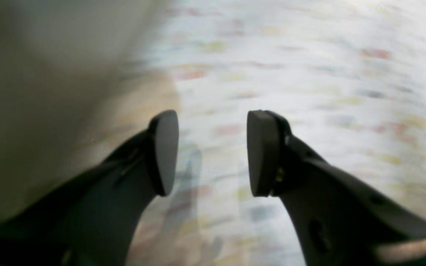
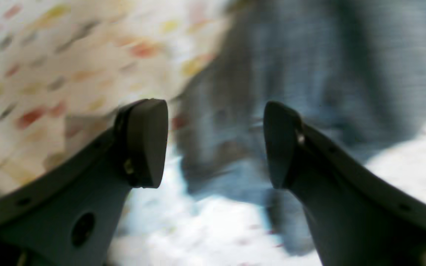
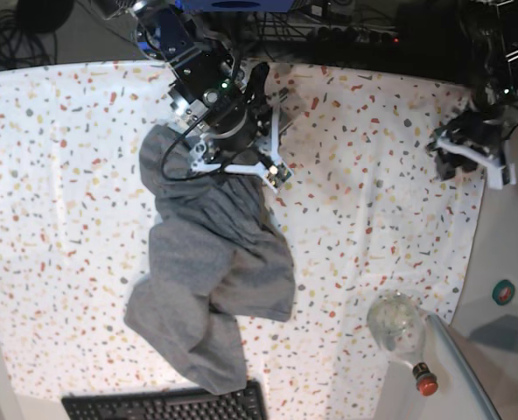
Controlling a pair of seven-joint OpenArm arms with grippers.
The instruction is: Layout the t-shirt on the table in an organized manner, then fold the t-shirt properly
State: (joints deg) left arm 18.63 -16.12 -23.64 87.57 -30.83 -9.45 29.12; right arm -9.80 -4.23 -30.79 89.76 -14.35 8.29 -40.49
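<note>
Lies crumpled and unfolded: the t-shirt (image 3: 208,289), a long grey heap on the table (image 3: 58,175), reaching from mid-width toward the near edge, with bare speckled cloth on both sides. Hovers over the heap's far end, jaws spread and empty: the right gripper (image 3: 241,166). Shows grey fabric between and beyond the parted fingertips (image 2: 144,142), touching neither: the right wrist view. Sits well away at the table's right edge, beside the plain grey side surface (image 3: 513,245): the left gripper (image 3: 469,157). Stand apart, pinching nothing, over blurred speckled cloth: its pads (image 1: 165,151).
</note>
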